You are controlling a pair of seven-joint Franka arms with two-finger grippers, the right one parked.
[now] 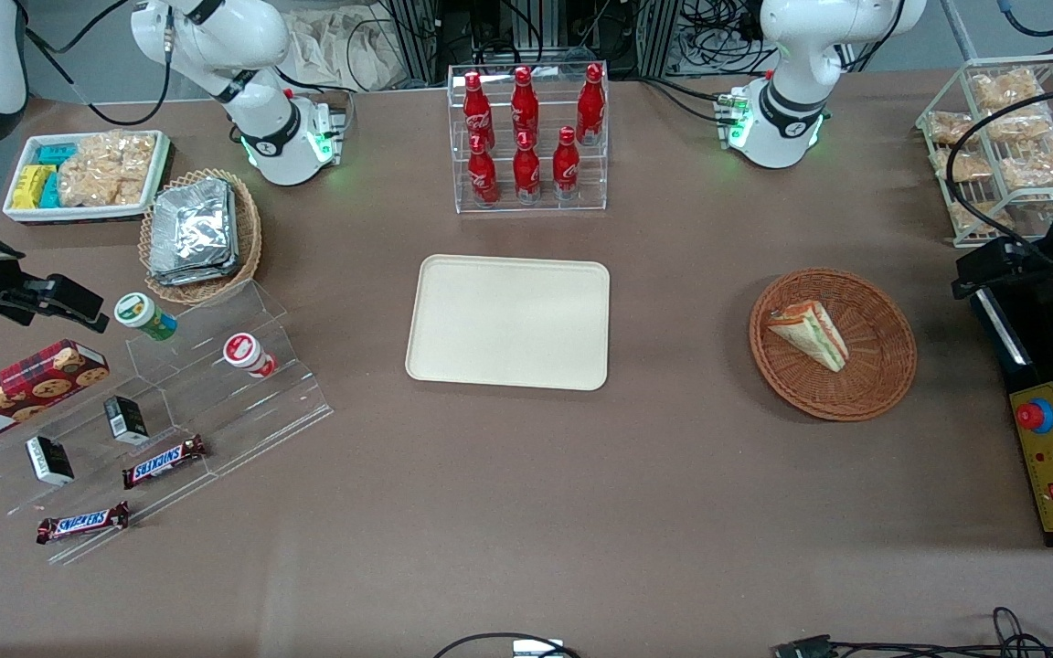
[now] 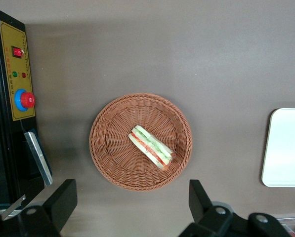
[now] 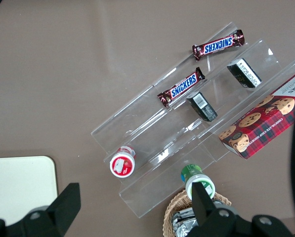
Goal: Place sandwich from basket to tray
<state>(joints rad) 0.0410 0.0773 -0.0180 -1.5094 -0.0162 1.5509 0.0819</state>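
Sandwich (image 1: 809,333) lies in the reddish wicker basket (image 1: 883,375), toward the working arm's end of the tabletop (image 1: 526,512). It sits off-centre, its long cut face turned up, with green and red filling showing between the bread in the wrist view. Tray (image 1: 508,320) sits bare mid-tabletop, well apart from the basket, nearer the front camera than the acrylic rack of cola bottles (image 1: 526,128).

Left gripper (image 2: 132,210) hangs high above the basket, jaws spread wide with nothing between them, the basket rim (image 2: 137,185) showing in the gap.

Step in hand, as I read it: the approach and descent, grasp not yet begun.

- The wedge lies diagonal to the jaws' line, so the wrist likely needs turning to close across the bread faces (the narrow way), not along the length.
- Centre over the sandwich (image 2: 151,147) itself, not the basket's middle.
- Clear wrap looks slippery and the bread soft: close gently.
- Keep fingertips off the woven wall, or the light basket may lift too.
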